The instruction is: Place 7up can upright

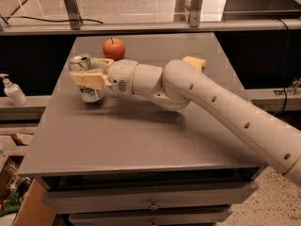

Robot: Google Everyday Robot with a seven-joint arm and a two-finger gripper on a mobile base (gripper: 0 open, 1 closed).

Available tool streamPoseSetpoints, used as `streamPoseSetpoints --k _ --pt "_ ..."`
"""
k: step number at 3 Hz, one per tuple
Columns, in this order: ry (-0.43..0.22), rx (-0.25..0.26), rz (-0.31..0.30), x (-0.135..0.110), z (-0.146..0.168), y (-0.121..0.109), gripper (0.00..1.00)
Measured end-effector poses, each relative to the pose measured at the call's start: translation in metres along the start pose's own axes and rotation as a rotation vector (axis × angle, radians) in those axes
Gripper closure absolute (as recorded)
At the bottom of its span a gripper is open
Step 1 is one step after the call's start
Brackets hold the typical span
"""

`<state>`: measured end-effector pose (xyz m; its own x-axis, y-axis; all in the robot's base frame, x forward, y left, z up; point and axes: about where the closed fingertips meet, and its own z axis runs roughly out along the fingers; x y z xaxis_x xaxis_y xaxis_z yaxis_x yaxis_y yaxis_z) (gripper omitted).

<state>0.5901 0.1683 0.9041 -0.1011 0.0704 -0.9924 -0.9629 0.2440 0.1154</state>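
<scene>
Camera view: your gripper (pixel 85 71) is clamped on the can (pixel 90 95), upright at the table (pixel 141 140); next, release gently and withdraw.

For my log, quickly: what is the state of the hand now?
Hand: closed on the 7up can, holding it upright at the left side of the table.

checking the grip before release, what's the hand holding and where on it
The hand is shut on the 7up can, fingers across its mid-body, at the table's left rear.
</scene>
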Motion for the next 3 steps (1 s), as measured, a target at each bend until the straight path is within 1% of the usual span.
streamPoseSetpoints --k 1,3 --pt "0.0 0.004 -0.006 0.0072 0.0001 0.0021 0.82" --pt "-0.005 0.01 -0.025 0.011 -0.0041 0.0047 0.36"
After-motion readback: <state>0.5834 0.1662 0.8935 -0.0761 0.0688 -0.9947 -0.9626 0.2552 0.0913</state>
